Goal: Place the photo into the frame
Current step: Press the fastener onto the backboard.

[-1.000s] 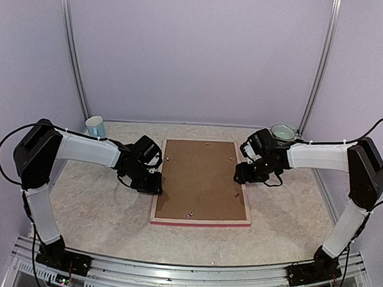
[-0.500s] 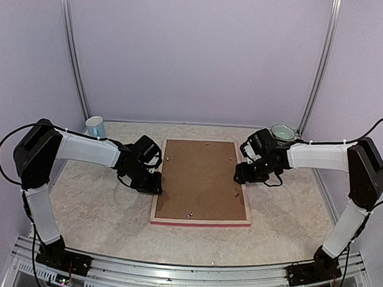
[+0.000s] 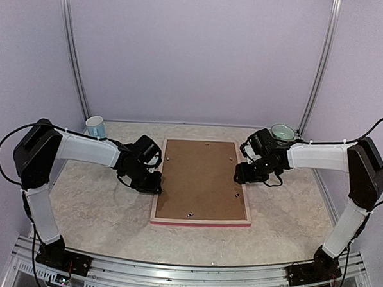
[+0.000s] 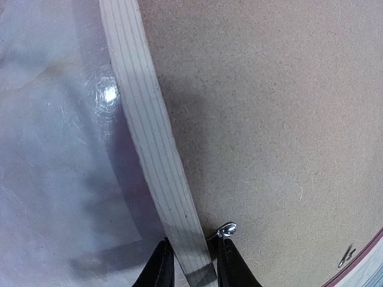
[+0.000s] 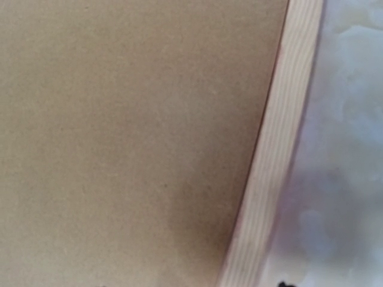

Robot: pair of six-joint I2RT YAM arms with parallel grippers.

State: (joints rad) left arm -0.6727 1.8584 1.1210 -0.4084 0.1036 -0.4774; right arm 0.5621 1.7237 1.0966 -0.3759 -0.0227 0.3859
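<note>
The frame (image 3: 200, 223) lies face down mid-table, its pale wood back up and a pink edge showing at the front. A brown backing board (image 3: 199, 179) fills it. The photo is hidden in every view. My left gripper (image 3: 154, 186) is at the frame's left rail. In the left wrist view its fingers (image 4: 160, 263) stand close on either side of that rail (image 4: 143, 119), one beside a small metal tab (image 4: 227, 229); pressing or not is unclear. My right gripper (image 3: 240, 175) hovers low over the right rail (image 5: 281, 155) with its fingers almost out of its wrist view.
A pale blue cup (image 3: 95, 126) stands at the back left. A round green-rimmed dish (image 3: 283, 131) sits at the back right, behind the right arm. More small metal tabs (image 3: 191, 214) dot the board's edges. Walls close the table on three sides.
The left gripper's fingers have drawn a little closer together around the rail. Both arms and the frame stay where they were.
</note>
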